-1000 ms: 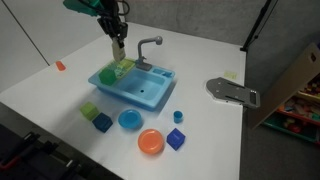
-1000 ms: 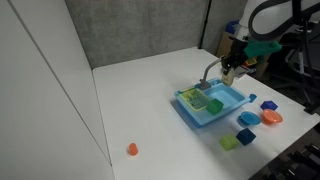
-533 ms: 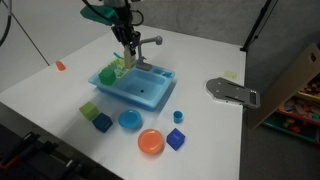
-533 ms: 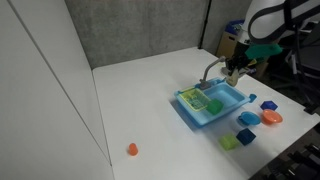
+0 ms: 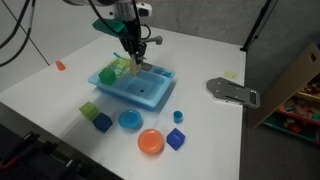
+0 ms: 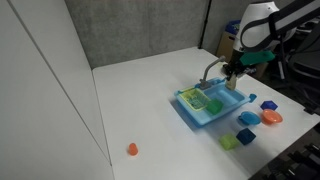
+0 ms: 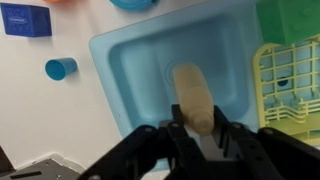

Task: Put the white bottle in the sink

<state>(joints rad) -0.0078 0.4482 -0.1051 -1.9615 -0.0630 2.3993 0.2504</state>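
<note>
The gripper (image 7: 197,124) is clenched on the white bottle (image 7: 190,88). The bottle is held by one end, and its free end is pointed down into the basin of the sink (image 7: 125,70). The tip is clear of the basin floor. The bottle is placed over the basin's right half in the wrist view, near the green rack section (image 7: 290,85).

In an exterior view the faucet (image 5: 150,42) is seen at the sink's far edge, just beside the gripper. That is judged the first hazard: with any drift far, the spout could be clipped and the light toy sink shoved across the counter (image 5: 60,95).

The second is the release itself. If the bottle is dropped from height, it may bounce or roll. If it is let go off-centre, it could be caught on the rack instead of the basin.
</note>
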